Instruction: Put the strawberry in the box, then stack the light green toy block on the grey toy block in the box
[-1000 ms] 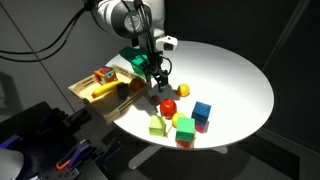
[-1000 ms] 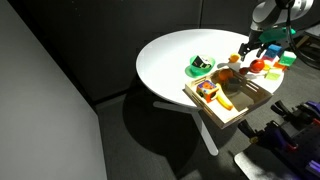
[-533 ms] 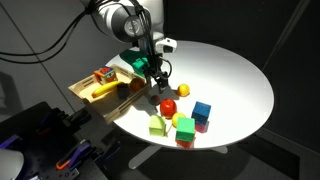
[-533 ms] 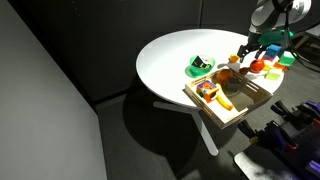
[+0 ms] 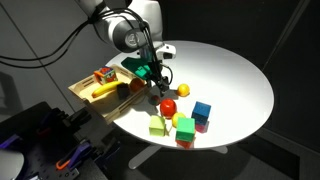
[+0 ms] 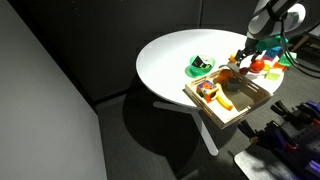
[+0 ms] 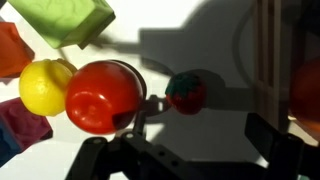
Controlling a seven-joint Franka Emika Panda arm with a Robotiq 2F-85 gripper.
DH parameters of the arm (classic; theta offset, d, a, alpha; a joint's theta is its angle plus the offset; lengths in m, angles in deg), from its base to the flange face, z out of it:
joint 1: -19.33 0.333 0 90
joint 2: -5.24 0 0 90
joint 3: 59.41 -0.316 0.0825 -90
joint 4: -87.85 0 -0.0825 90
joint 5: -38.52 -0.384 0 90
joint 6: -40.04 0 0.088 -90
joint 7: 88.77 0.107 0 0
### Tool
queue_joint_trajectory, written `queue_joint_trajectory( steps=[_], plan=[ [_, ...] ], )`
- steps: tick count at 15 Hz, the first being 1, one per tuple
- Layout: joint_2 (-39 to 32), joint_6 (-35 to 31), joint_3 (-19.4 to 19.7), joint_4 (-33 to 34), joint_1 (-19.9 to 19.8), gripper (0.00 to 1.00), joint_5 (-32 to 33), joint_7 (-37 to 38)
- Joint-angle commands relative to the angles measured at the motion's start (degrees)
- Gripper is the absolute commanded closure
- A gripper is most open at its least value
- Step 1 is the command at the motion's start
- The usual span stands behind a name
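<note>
In the wrist view the strawberry, small and dark red with a green top, lies on the white table just ahead of my gripper. The gripper is open and empty, with a finger on each side below the strawberry. In both exterior views the gripper hangs low over the table next to the box. The light green toy block sits near the table's front edge and also shows in the wrist view. The grey toy block lies in the box beside the banana.
A bright red ball and a yellow ball lie close beside the strawberry. A blue cube and a yellow-green cube stand nearby. The box holds a banana and a red multicoloured block. A green-and-white dish stands behind.
The arm has shifted slightly and the gripper has come a little lower toward the table over the strawberry. The toys have not moved.
</note>
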Motion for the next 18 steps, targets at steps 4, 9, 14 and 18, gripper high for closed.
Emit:
queue_joint_trajectory(
  steps=[4,9,14,18],
  plan=[
    [-2.3,-1.6,-2.5,0.3,-3.5,0.0,-2.4,-5.3],
    [-3.3,-1.8,-2.7,0.5,-4.1,0.0,-2.2,-6.5],
    [-3.8,-1.9,-2.3,0.7,-3.7,0.34,-1.8,-5.9],
    [-2.8,-1.7,-2.2,-0.1,-3.5,0.66,-1.6,-5.7]
  ],
)
